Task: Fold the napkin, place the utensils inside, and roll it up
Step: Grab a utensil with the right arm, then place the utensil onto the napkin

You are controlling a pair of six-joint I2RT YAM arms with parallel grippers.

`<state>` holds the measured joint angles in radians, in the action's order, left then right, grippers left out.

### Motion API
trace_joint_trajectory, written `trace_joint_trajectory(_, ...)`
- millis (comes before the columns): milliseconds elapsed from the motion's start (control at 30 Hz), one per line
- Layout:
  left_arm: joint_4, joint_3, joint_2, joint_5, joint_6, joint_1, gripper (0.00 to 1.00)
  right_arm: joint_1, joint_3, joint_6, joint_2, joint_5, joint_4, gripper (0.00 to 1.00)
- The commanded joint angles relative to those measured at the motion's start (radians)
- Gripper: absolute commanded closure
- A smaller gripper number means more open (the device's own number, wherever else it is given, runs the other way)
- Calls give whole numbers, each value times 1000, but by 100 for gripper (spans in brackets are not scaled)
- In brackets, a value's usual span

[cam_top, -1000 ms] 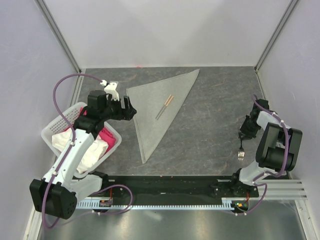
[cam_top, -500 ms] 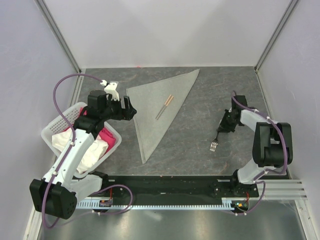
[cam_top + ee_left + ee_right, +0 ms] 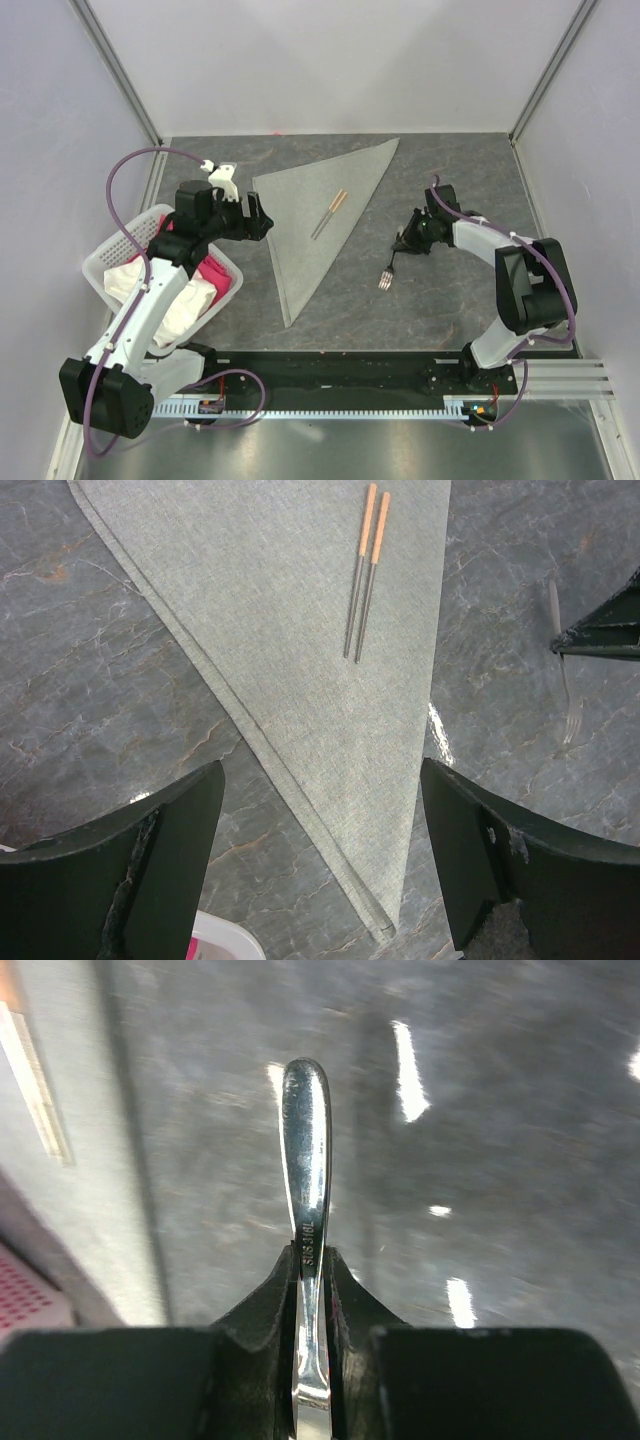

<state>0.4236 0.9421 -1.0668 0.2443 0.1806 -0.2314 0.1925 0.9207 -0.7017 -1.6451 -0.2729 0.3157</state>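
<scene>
At the left edge of your table (image 3: 440, 300) sits a white basket (image 3: 100, 256) holding a pink cloth (image 3: 216, 274) and a white cloth (image 3: 188, 300). Just to its right your left gripper (image 3: 262, 218) hovers at the left corner of the napkin (image 3: 305, 225), and its wrist view shows the jaws spread wide with nothing between them, only cloth and table below. The napkin (image 3: 290, 630) lies flat, folded into a long triangle, with one point at the far right, one at the far left and one reaching toward the near side. On its far middle part rest the utensils (image 3: 329, 213), two thin sticks (image 3: 365, 570) side by side, their light wood ends pointing far and right and their darker ends pointing near. To the right, clear of the cloth, your right gripper (image 3: 412, 240) is pinching the fork (image 3: 388, 272) by its handle, the tines slanting down toward the near left. Whether the tines touch the table, you cannot tell. The right wrist view shows the fingertips of the right gripper (image 3: 312, 1270) pressed on the shiny handle (image 3: 306, 1160), whose rounded end sticks out past them.
</scene>
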Motion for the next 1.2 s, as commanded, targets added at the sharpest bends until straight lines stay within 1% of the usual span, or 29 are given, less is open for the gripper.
trace_joint_trajectory(0, -26, -3, 14, 10, 28, 0, 13, 61, 63, -149, -21, -43, -185, 100)
trace_joint_trajectory(100, -25, -3, 13, 9, 26, -2, 13, 110, 90, -218, -65, -38, -291, 100)
trace_joint_trajectory(200, -25, -5, 14, 3, 26, -2, 13, 148, 106, -304, -123, -49, -470, 100)
trace_joint_trajectory(300, -25, -6, 15, -3, 23, 0, 13, 180, 132, -370, -188, -63, -587, 100)
trace_joint_trajectory(467, -26, -5, 11, -8, 22, -2, 13, 217, 205, -397, -283, -48, -656, 100)
trace_joint_trajectory(700, -26, -5, 10, -5, 20, 0, 13, 219, 227, -441, -357, -38, -756, 100)
trace_joint_trajectory(1000, -39, -14, 1, 35, 17, -2, 16, 219, 247, -459, -418, -40, -788, 100)
trace_joint_trajectory(1167, -40, -16, -4, 35, 16, -5, 16, 219, 242, -459, -433, -23, -790, 100)
